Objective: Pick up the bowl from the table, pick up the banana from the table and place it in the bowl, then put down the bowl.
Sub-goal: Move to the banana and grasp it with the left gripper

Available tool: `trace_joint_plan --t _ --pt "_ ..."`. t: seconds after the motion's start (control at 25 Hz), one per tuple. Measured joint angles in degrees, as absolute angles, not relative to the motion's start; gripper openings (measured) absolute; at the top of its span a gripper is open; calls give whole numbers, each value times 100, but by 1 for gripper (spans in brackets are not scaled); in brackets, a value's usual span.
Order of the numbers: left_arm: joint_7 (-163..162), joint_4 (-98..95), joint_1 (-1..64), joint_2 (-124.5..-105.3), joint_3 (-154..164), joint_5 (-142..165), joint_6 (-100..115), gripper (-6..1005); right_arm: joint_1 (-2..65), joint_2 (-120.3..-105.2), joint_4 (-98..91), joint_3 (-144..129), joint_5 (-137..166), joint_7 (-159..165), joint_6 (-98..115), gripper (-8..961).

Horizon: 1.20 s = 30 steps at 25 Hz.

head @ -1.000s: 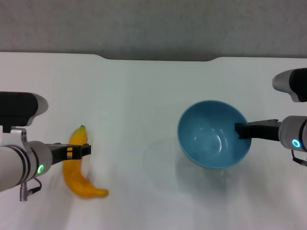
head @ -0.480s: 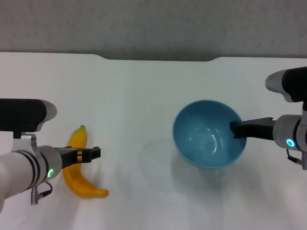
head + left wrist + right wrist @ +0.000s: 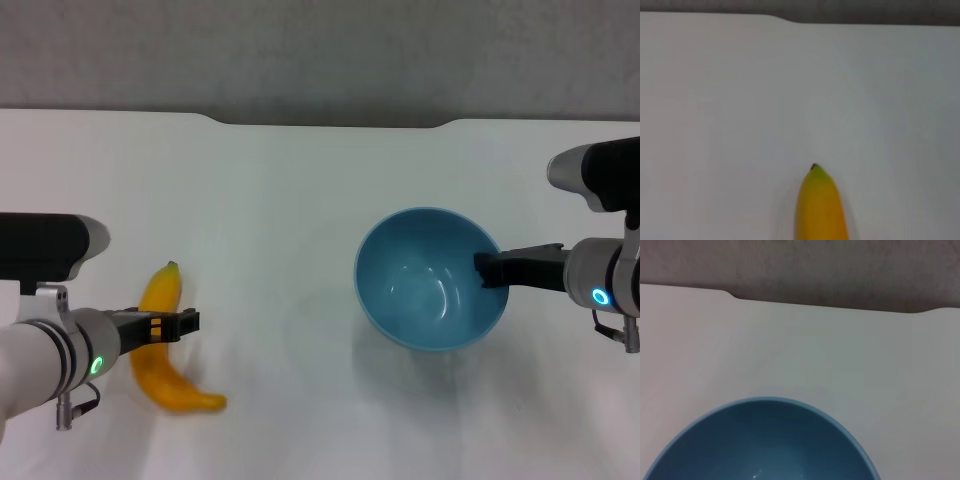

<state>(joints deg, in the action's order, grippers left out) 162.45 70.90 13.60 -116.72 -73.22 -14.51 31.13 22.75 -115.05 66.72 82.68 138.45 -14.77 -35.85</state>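
Note:
The light-blue bowl point(image 3: 430, 290) is held a little above the white table point(image 3: 290, 200), right of centre, with its shadow on the table below it. My right gripper point(image 3: 483, 270) is shut on the bowl's right rim. The right wrist view shows the bowl point(image 3: 760, 445) close up. The yellow-orange banana point(image 3: 165, 370) lies on the table at the near left. My left gripper point(image 3: 185, 322) hovers over its middle, reaching in from the left. The left wrist view shows the banana's tip point(image 3: 821, 210).
The table's far edge has a shallow notch point(image 3: 330, 124) in front of a grey wall. Bare white tabletop lies between the banana and the bowl.
The right gripper has carried the bowl slightly to the left. The left gripper shifted right over the banana, then drew back a little. The banana has not moved.

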Motion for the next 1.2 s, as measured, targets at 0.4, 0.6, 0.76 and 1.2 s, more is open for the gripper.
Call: trace_joint_plan --t 0.4,0.6,0.76,1.2 --pt "16233 6847 1425 -11677 -7312 -1449 2930 884 2277 -11505 6686 8241 13833 -1477 -3587 35" --pt "16234 6812 1423 -11679 -7336 -1450 2917 902 2277 -11505 6683 8209 13833 -1477 -3587 34" --pt "16233 6963 1366 -11673 -7328 -1461 2906 901 2277 -11505 6668 8207 13834 -1477 -3586 34" --pt "16258 6802 1352 -11676 -7283 -1348 2653 900 2279 -11505 6669 8194 13834 -1477 -3585 38"
